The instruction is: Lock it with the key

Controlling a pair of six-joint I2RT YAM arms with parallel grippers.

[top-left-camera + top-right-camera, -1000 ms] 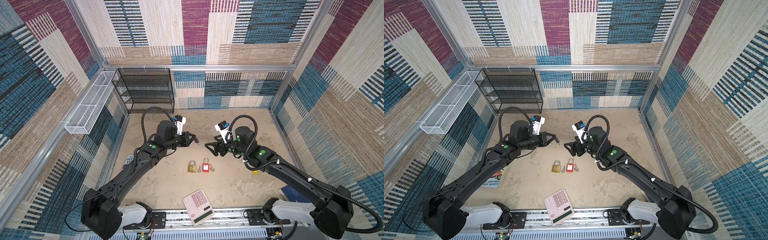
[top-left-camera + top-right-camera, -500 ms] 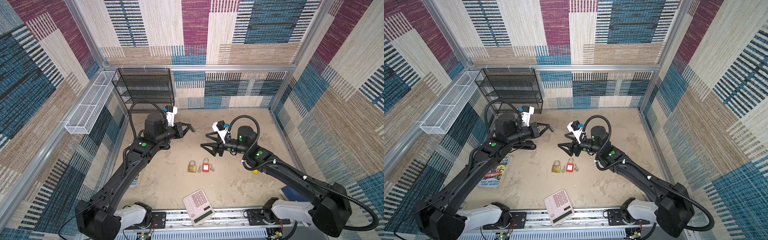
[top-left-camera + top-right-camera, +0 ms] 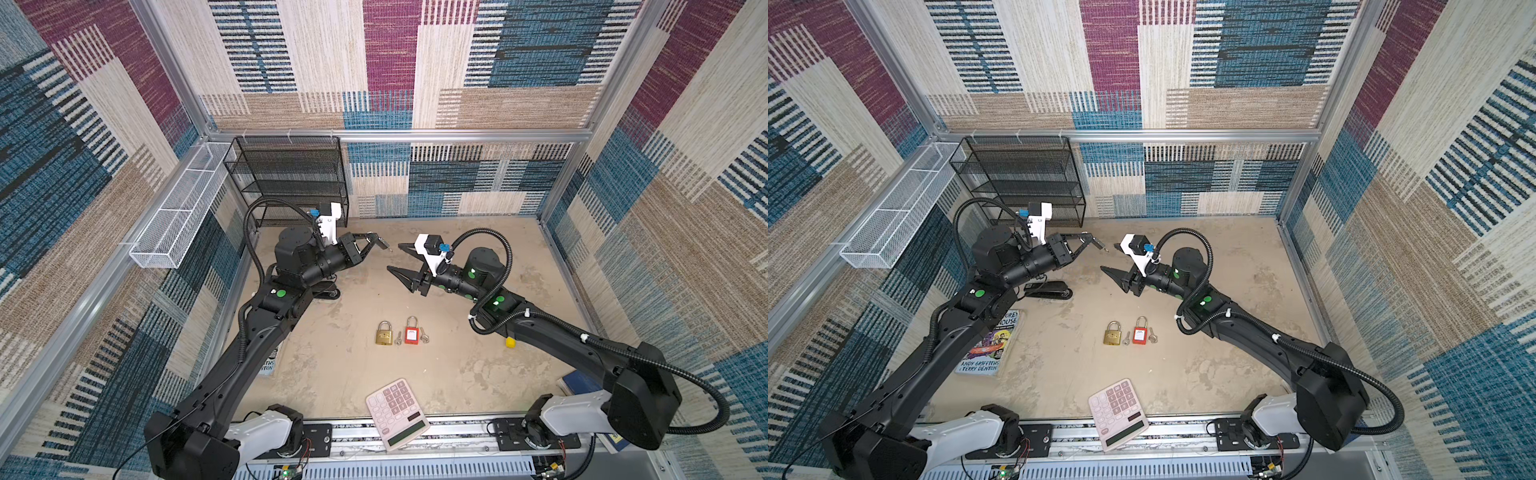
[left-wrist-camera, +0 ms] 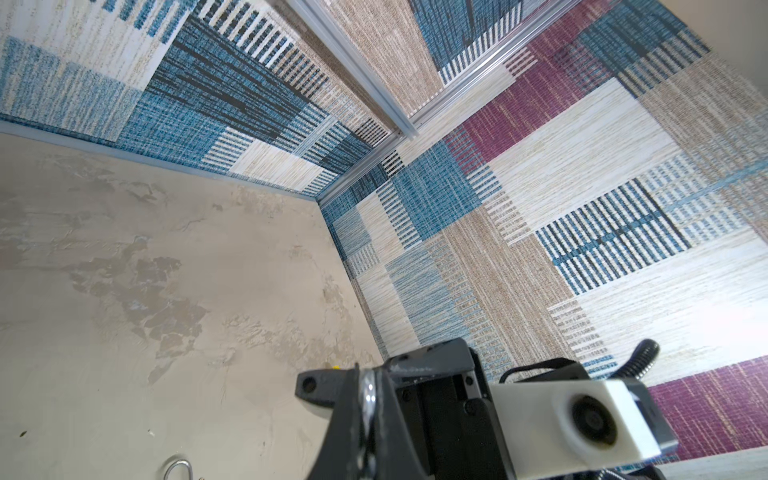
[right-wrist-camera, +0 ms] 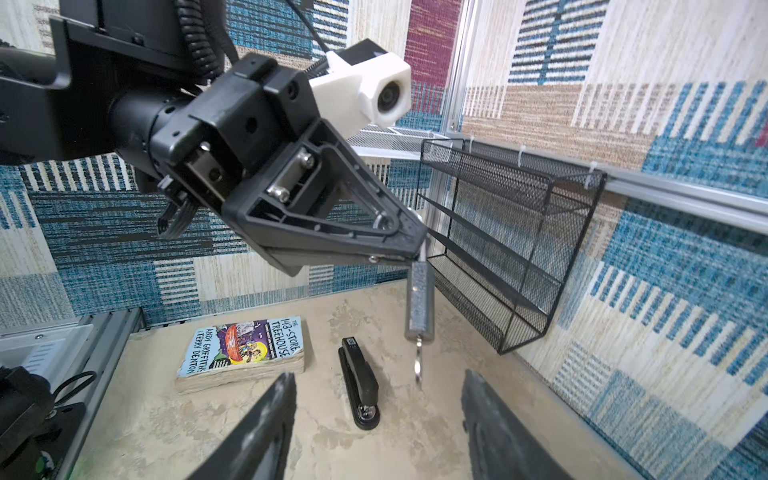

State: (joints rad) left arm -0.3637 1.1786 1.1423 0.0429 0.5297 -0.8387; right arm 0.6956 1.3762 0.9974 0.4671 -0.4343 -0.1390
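Observation:
My left gripper (image 3: 380,242) (image 3: 1096,242) is shut on the shackle (image 4: 368,392) of a small grey padlock (image 5: 419,299), which hangs in the air below its fingertips. A silver key (image 5: 418,365) sticks out of the padlock's lower end. In both top views my right gripper (image 3: 399,259) (image 3: 1112,258) faces it from the right, open, a short way off. In the right wrist view the key hangs ahead of my open right gripper (image 5: 376,415), between the lines of its two fingers and touching neither.
A brass padlock (image 3: 384,332), a red padlock (image 3: 411,332) and two loose keys (image 3: 398,337) lie mid-floor. A black stapler (image 3: 1046,289) and a book (image 3: 992,345) lie left, a pink calculator (image 3: 397,413) at the front edge. Black mesh rack (image 3: 291,178) at back left.
Both grippers have risen and shifted toward the back, the left one carrying the padlock. The right gripper has come closer to the padlock and its jaws have narrowed somewhat.

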